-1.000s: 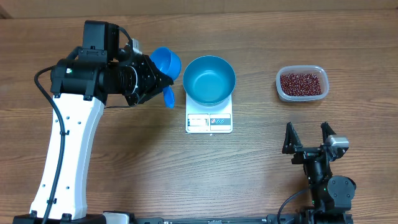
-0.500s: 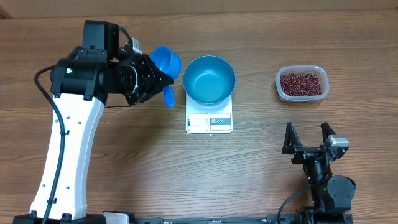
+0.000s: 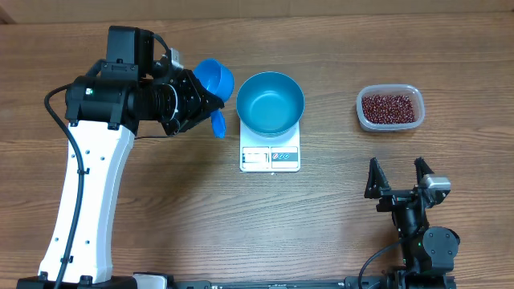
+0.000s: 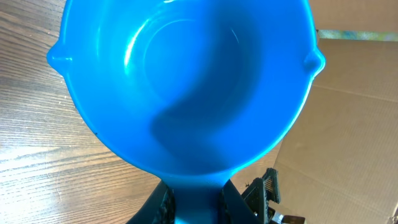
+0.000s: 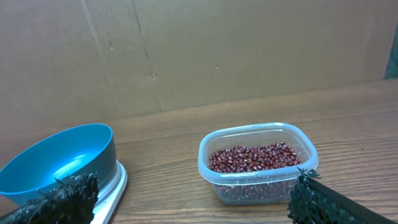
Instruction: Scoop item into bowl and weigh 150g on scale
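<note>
The bright blue bowl (image 3: 270, 103) stands empty on the white scale (image 3: 270, 158) at the table's middle. Just left of the bowl, my left gripper (image 3: 210, 107) is shut on the handle of a small blue scoop (image 3: 213, 79). In the left wrist view the scoop's cup (image 4: 186, 81) is empty, and my fingers (image 4: 163, 202) clamp the handle from both sides. The item, dark red-brown beans (image 3: 389, 107), fills a clear tub (image 3: 363, 112) at the right. My right gripper (image 3: 397, 178) stands open near the front edge, well short of the tub (image 5: 258, 180), with nothing between its fingertips (image 5: 68, 193).
A brown cardboard wall (image 5: 217, 50) rises behind the table's far edge. Bare wooden tabletop (image 3: 337, 201) lies between the scale and my right arm. The left arm's white link (image 3: 88, 193) spans the left side of the table.
</note>
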Robot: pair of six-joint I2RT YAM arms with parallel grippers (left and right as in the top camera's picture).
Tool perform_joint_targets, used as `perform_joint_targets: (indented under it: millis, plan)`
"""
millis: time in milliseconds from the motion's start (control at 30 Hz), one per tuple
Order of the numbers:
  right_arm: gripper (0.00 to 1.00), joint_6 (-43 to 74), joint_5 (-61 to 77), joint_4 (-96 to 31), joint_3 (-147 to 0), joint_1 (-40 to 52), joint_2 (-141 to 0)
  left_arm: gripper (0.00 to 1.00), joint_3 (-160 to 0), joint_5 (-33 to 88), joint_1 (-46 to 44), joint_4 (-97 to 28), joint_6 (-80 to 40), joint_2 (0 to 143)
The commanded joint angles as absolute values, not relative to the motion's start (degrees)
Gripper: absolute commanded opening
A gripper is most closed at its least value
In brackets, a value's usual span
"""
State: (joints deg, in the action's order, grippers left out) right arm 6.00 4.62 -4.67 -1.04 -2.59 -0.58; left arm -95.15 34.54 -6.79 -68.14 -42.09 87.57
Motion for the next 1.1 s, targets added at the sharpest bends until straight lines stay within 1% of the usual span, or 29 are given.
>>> perform_joint_targets:
  millis: [0, 1067]
  plan:
    - [1.0, 6.13, 4.56, -4.4, -0.45, -2.74, -0.16, 0.04, -94.83, 35.42, -7.2, -68.1, -42.89, 87.64]
    - [1.0, 6.13, 4.56, -4.4, -0.45, -2.74, -0.16, 0.04, -94.83, 35.42, -7.2, -67.07, -42.63, 87.64]
